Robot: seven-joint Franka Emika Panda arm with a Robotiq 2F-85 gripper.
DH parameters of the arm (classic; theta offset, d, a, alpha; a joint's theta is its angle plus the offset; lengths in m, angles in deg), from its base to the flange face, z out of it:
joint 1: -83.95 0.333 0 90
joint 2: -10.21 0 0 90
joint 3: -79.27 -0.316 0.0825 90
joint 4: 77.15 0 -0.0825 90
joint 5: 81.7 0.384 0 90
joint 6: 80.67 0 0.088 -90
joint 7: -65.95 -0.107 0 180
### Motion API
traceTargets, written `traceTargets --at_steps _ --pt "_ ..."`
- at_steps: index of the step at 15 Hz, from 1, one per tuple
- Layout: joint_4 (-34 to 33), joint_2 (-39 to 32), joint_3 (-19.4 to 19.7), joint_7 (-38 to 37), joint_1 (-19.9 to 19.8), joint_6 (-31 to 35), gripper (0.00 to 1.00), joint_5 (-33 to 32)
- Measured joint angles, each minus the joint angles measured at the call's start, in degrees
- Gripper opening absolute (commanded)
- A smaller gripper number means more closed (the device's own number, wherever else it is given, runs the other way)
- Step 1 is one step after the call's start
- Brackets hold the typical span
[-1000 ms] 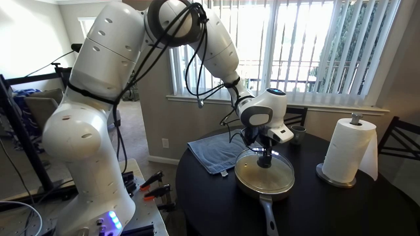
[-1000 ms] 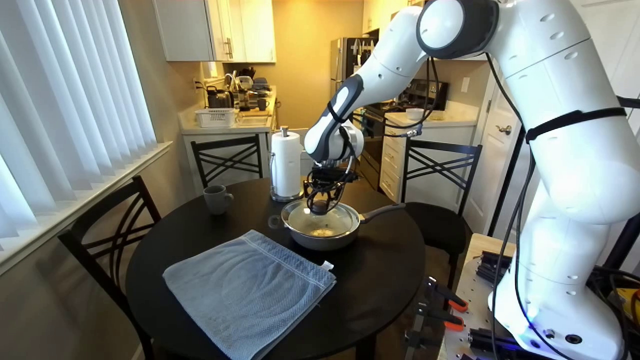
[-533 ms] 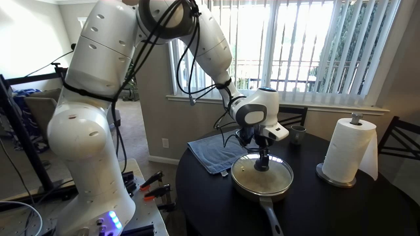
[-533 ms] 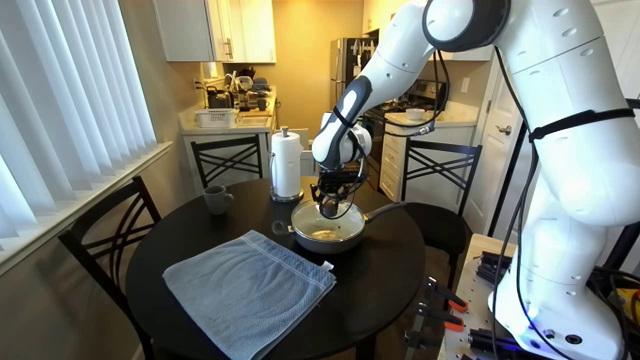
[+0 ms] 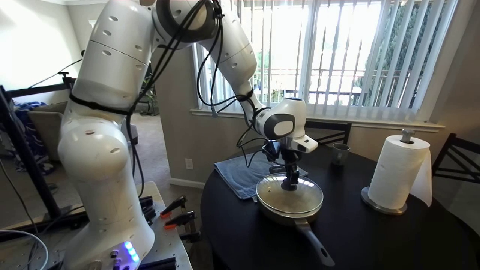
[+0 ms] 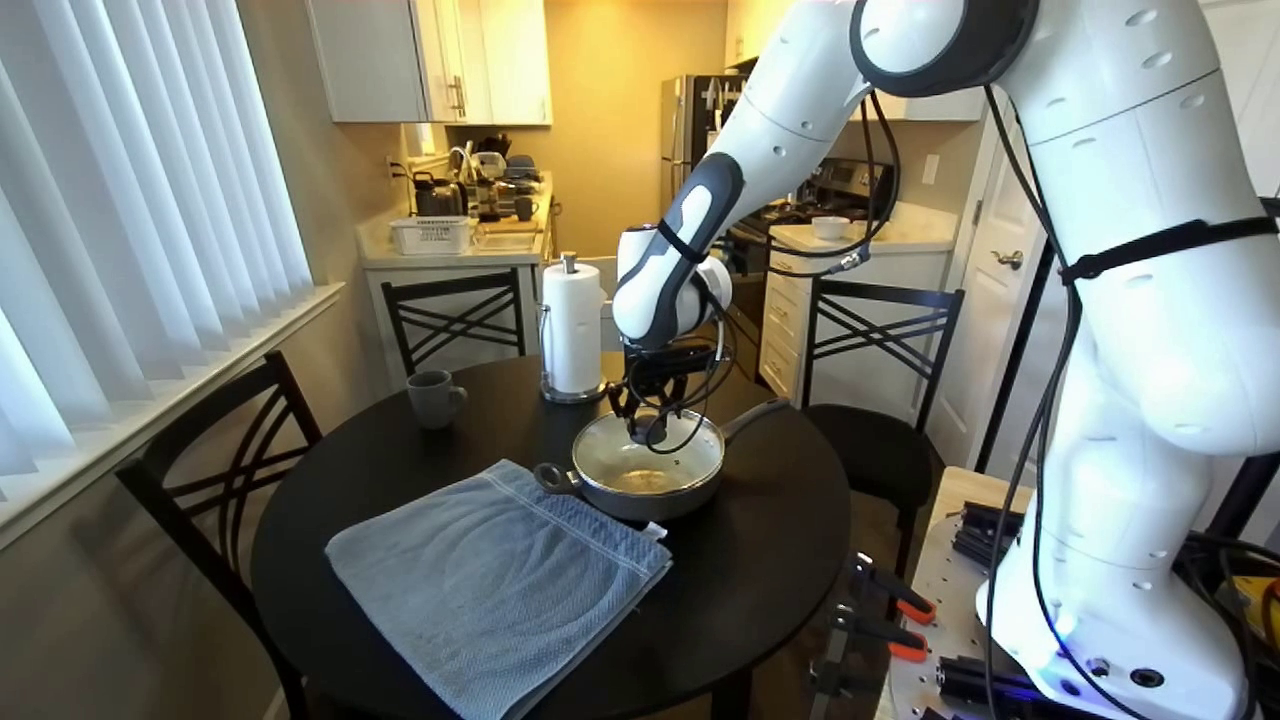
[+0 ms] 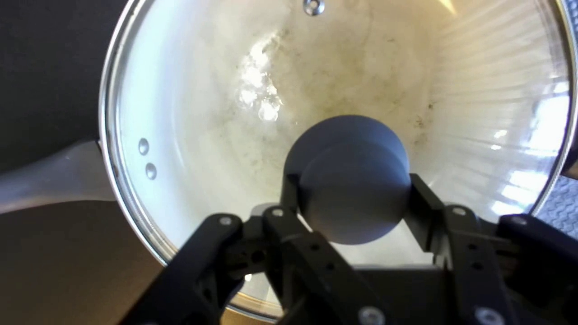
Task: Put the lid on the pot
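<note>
Lower centre-right in an exterior view, the round glass lid (image 5: pixel 294 198) covers the cream-lined frying pan (image 5: pixel 281 219); the black gripper (image 7: pixel 354 192) pinches the lid's dark knob (image 7: pixel 354 176), presumably to seat it squarely.

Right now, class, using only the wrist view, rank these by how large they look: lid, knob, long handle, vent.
1. Lid
2. Knob and long handle, unranked: the picture's edge cuts off the handle, and the knob seems nearer the camera.
3. Vent
</note>
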Motion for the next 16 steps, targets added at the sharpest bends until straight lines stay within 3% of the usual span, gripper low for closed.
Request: traceTargets --at_steps 6,16 --pt "0.01 0.00 -0.57 0.00 -0.41 -0.07 0.33 0.28" --pt "0.61 0.21 -7.29 2.91 -7.71 1.52 0.33 9.94"
